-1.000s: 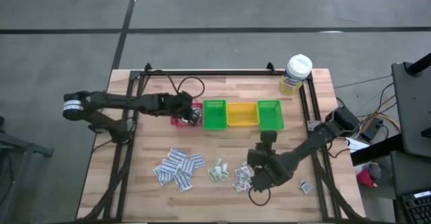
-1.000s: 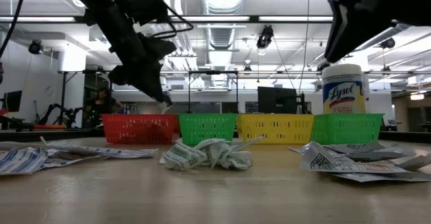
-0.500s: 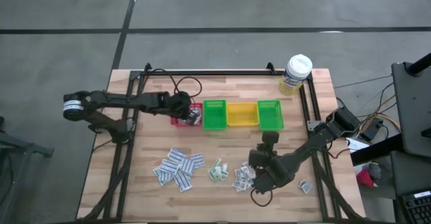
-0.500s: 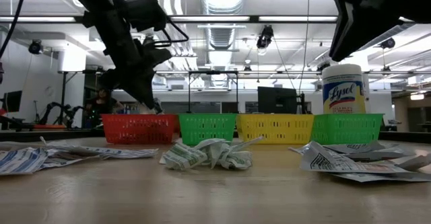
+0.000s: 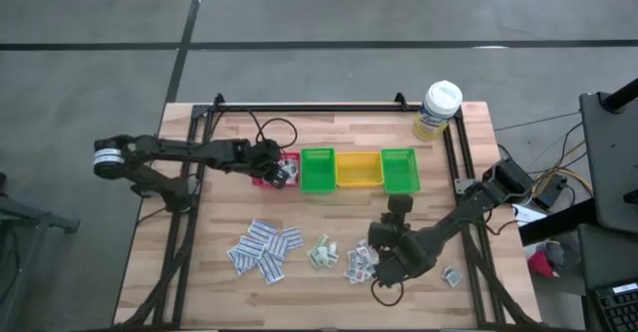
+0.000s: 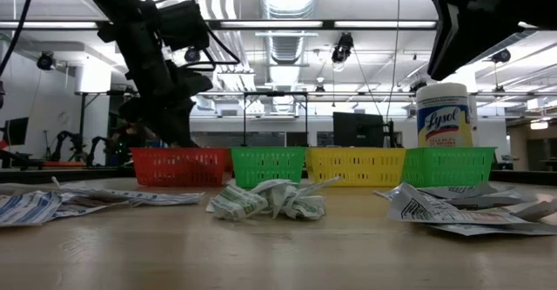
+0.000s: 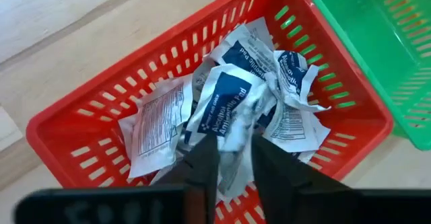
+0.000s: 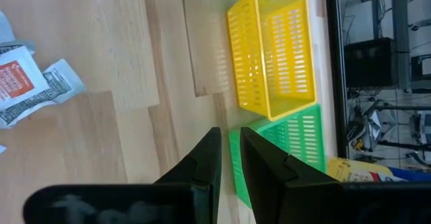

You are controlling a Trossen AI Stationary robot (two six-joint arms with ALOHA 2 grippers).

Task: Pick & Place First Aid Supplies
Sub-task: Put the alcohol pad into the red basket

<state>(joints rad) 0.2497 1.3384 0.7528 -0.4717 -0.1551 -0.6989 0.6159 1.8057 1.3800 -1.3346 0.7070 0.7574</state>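
Two grippers, neither holding a packet.
Left gripper: fingers narrowly apart over crumpled white packets heaped without common direction in the red bin. Right gripper: fingers nearly together, above bare table.

Robotics lab, exposed ceiling ducts, strip lights, monitors, concrete floor

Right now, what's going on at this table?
A two-arm robot is sorting first aid packets into bins. The left tool is down over the red bin, its fingers parted just above a blue-print packet on the heap already inside. The right tool waits above the loose packets at the table's front. More packets lie to the left; the yellow bin looks empty.
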